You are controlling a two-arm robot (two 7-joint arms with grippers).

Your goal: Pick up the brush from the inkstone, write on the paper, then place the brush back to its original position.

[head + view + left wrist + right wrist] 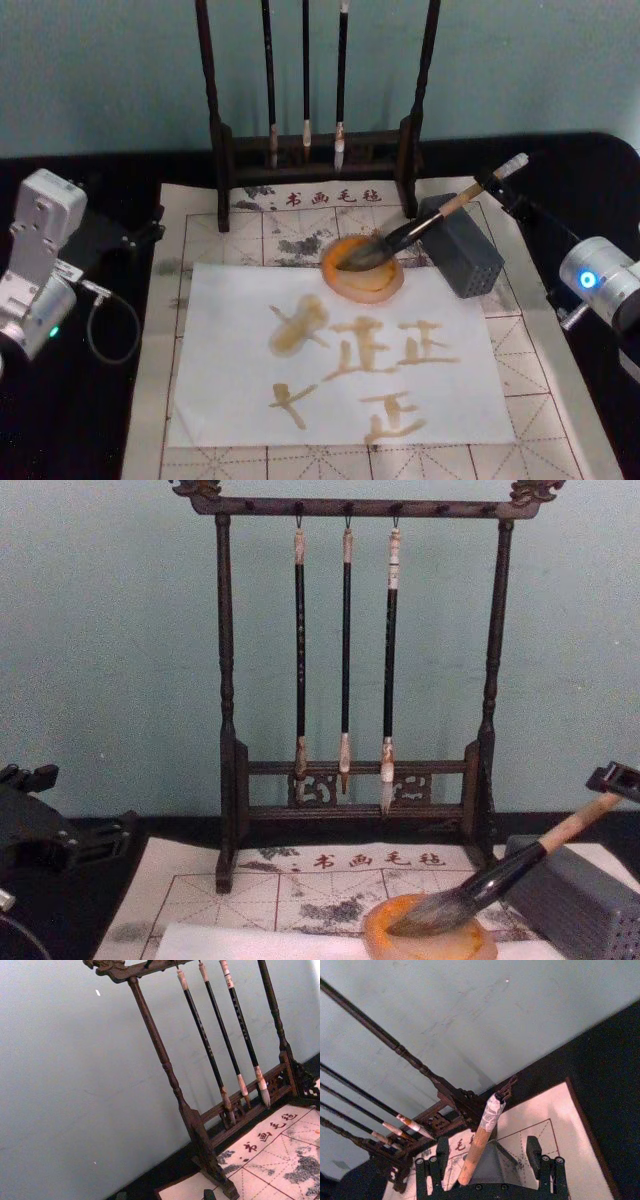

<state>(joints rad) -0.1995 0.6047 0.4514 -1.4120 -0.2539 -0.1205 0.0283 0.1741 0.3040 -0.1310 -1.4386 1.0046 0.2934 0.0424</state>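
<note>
Here, brush [420, 225] tuft lies in round inkstone [365, 290]

Its tan wooden handle leans on a grey perforated block [470, 255]. The right gripper [488, 1142] straddles the white-wrapped end, fingers wide apart. The left gripper [125, 235] sits parked left of the ink-marked white paper [230, 330]

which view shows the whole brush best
Head view: the brush shows whole, tuft in the inkstone, handle across the grey block. Chest view shows it side-on, top end near the edge. Right wrist view shows its upper handle between the open right claw.
</note>
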